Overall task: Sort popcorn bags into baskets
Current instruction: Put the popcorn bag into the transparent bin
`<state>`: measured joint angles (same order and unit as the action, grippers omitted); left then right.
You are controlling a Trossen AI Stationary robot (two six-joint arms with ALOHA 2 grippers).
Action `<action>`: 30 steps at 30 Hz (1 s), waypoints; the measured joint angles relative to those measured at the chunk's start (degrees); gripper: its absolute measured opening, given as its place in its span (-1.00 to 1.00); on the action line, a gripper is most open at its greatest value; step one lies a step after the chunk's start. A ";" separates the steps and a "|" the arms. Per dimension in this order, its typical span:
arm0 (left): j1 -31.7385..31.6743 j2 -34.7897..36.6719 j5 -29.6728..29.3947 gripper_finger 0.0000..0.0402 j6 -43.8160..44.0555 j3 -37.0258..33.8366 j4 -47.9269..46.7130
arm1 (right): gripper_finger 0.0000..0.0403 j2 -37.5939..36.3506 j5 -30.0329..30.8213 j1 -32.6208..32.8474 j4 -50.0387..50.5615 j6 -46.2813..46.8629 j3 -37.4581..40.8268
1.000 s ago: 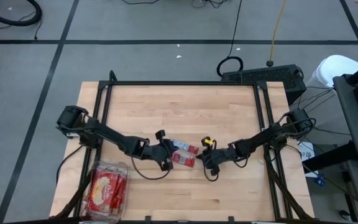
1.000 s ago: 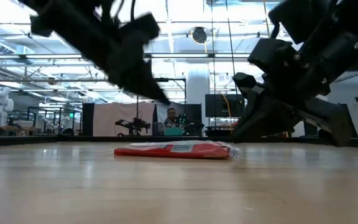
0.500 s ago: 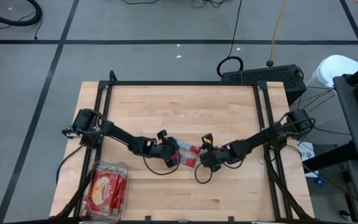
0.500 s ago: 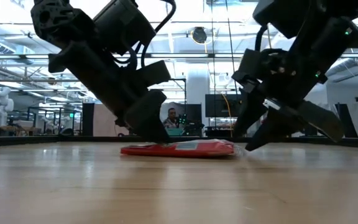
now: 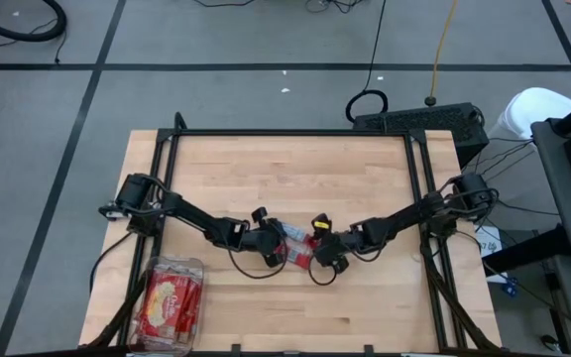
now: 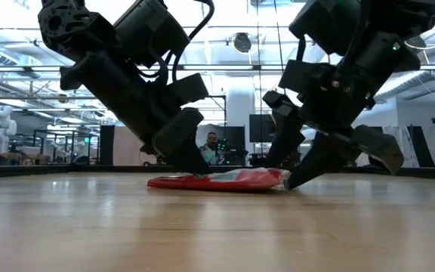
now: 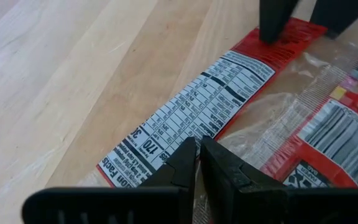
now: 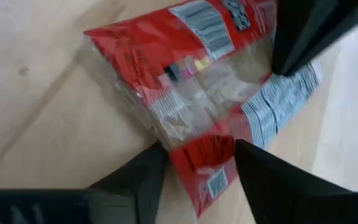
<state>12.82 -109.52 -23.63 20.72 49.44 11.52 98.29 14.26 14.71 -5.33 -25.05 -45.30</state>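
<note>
A: Lab hall behind, wooden desk (image 5: 295, 169); one popcorn bag (image 5: 298, 248) flat mid-desk, label up. Left claw (image 7: 197, 163) clenched, tips pressing its end. Right claw (image 8: 196, 163) spread, straddling the opposite corner.

B: Risk?

A: Thin film could slip or crumple on closing; left pin might drag it. Basket (image 5: 171, 303) at the front-left corner, cut off; packet count unclear.

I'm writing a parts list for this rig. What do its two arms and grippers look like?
Both arms are black and jointed, with loose black cables looping beneath the wrists. The left gripper and right gripper each end in two tapered dark fingers. A yellow marking sits near the right wrist.
</note>
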 joint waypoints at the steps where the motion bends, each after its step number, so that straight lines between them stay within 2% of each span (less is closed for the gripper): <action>1: -0.01 -0.02 0.04 -0.84 -0.01 -0.01 0.17 | -0.11 0.54 -0.31 -0.10 -1.11 -0.81 0.00; 7: 0.04 0.42 0.15 -0.84 -0.84 -0.05 0.02 | -0.61 1.74 0.00 0.57 -3.99 -2.38 0.07; 10: 0.19 3.18 1.38 -0.84 -2.52 -0.20 -2.01 | -0.87 0.93 0.51 0.77 -4.35 -0.37 0.07; 12: 0.22 6.90 1.48 -0.84 -2.68 -0.33 -4.54 | -0.96 0.06 0.58 0.77 -4.25 1.22 0.07; 17: 1.83 16.75 0.59 -0.84 -6.25 -0.22 -7.85 | -0.95 -3.49 -0.61 0.38 -3.27 8.62 0.11; 22: 6.48 23.05 -0.26 -0.79 -14.41 -0.14 -5.95 | -0.99 -8.13 -8.98 -2.35 -1.12 18.72 0.09; 25: 9.14 23.27 -1.92 -0.65 -17.89 -0.14 -3.92 | -0.98 -9.55 -15.57 -4.59 -0.77 23.42 0.07; 30: 11.93 22.30 -3.51 -0.24 -18.16 -0.10 0.09 | -0.98 -9.84 -25.17 -7.22 -0.73 26.25 0.09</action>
<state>24.75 -87.22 -27.15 2.56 49.34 11.61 88.44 -10.91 7.50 -6.06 1.21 -45.21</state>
